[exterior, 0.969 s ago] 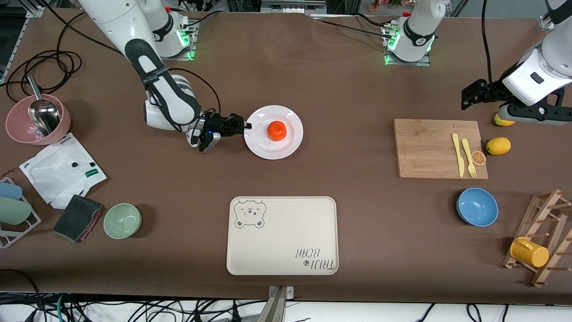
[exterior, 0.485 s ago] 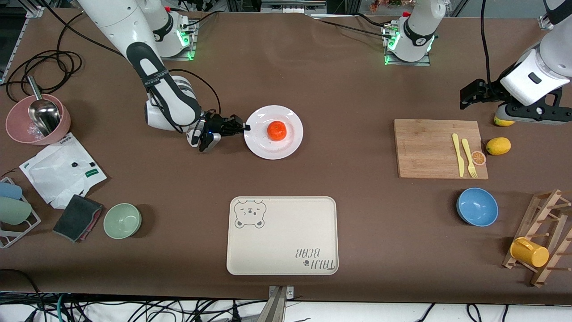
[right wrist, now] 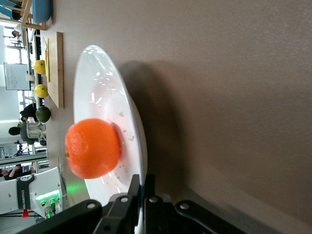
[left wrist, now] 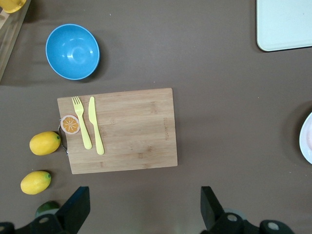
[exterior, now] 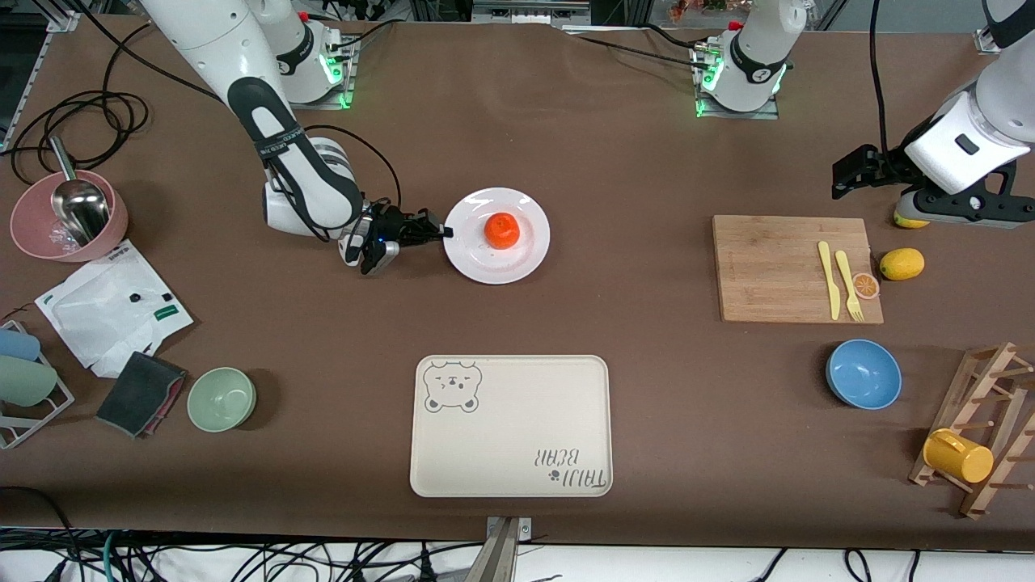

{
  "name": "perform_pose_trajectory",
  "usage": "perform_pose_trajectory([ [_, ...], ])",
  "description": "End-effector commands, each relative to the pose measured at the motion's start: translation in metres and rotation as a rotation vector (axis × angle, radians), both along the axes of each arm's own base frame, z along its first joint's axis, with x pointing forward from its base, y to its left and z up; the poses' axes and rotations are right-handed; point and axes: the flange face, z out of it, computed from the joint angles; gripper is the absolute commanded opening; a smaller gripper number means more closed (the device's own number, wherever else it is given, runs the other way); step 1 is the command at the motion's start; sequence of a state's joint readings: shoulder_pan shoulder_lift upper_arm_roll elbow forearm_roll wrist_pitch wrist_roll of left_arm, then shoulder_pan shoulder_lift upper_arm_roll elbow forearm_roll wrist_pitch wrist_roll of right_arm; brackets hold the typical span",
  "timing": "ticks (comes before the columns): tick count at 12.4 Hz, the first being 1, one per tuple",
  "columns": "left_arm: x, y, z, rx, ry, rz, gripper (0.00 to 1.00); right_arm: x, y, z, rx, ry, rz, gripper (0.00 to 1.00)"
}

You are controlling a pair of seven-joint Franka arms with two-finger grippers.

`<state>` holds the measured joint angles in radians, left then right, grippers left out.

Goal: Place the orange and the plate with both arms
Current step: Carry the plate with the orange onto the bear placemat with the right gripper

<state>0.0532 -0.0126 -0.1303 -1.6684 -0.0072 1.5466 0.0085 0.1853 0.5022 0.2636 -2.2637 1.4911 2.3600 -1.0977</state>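
White glazed plate [exterior: 496,257] sits mid-table, between the robot bases and the beige tray [exterior: 509,428], which lies nearer the front camera. Orange [exterior: 502,230] rests on the plate's centre well, loose, nothing steadying it.

Right gripper [exterior: 443,232] low at the plate's edge, on the side toward the right arm's end of the table. Fingers pinched narrow onto the rim; the right wrist view shows the rim [right wrist: 139,195] running straight into the closed jaws, with the orange [right wrist: 92,148] just inboard of them. In that view the plate looks tipped, the gripped edge slightly off the cloth, though I cannot be sure how far.

Left gripper [exterior: 845,174] hangs in the air over bare cloth by the cutting board [exterior: 788,271], toward the left arm's end; its fingers [left wrist: 73,213] are spread wide and hold nothing. That arm waits.

Step in hand, as I judge it: carrying the plate with the fruit aboard, probably to the tray.

Doing it well:
- A one-sided rim grip is weak; glaze is slick. Keep the pinch firm and lift slowly.
- Hold the plate level. Any tilt and the round fruit rolls to the low side or off.
- Travel low, without jerks.
- Set the free edge down first, then release.
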Motion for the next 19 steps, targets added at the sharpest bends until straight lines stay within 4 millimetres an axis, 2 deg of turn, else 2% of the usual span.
perform_pose_trajectory([
  [1, 0.004, 0.002, 0.007, -0.015, 0.007, 0.003, 1.0, -0.002, 0.0, -0.007, -0.011, -0.011, -0.006, 0.0],
  [4, 0.004, 0.002, 0.007, -0.015, 0.007, 0.003, 1.0, 0.001, 0.002, -0.004, 0.0, 0.017, -0.032, 0.0],
  [6, 0.004, 0.002, 0.006, -0.015, 0.008, 0.003, 1.0, 0.012, 0.006, 0.003, 0.007, 0.052, -0.079, 0.0],
  [8, 0.004, 0.002, 0.006, -0.015, 0.008, 0.003, 1.0, 0.031, 0.013, 0.016, 0.02, 0.077, -0.13, 0.0],
  [12, 0.004, 0.002, 0.006, -0.015, 0.008, 0.003, 1.0, 0.093, 0.02, 0.042, 0.076, 0.097, -0.247, 0.0],
  [15, 0.004, 0.002, 0.006, -0.015, 0.008, 0.003, 1.0, 0.128, 0.027, 0.047, 0.116, 0.082, -0.283, 0.0],
  [16, 0.004, 0.002, 0.006, -0.015, 0.008, 0.003, 1.0, 0.138, 0.031, 0.055, 0.131, 0.087, -0.299, 0.0],
  [18, 0.004, 0.002, 0.006, -0.015, 0.008, 0.003, 1.0, 0.169, 0.04, 0.086, 0.173, 0.135, -0.372, 0.0],
  [19, 0.004, 0.002, 0.006, -0.015, 0.008, 0.003, 1.0, 0.184, 0.044, 0.091, 0.192, 0.156, -0.399, 0.0],
])
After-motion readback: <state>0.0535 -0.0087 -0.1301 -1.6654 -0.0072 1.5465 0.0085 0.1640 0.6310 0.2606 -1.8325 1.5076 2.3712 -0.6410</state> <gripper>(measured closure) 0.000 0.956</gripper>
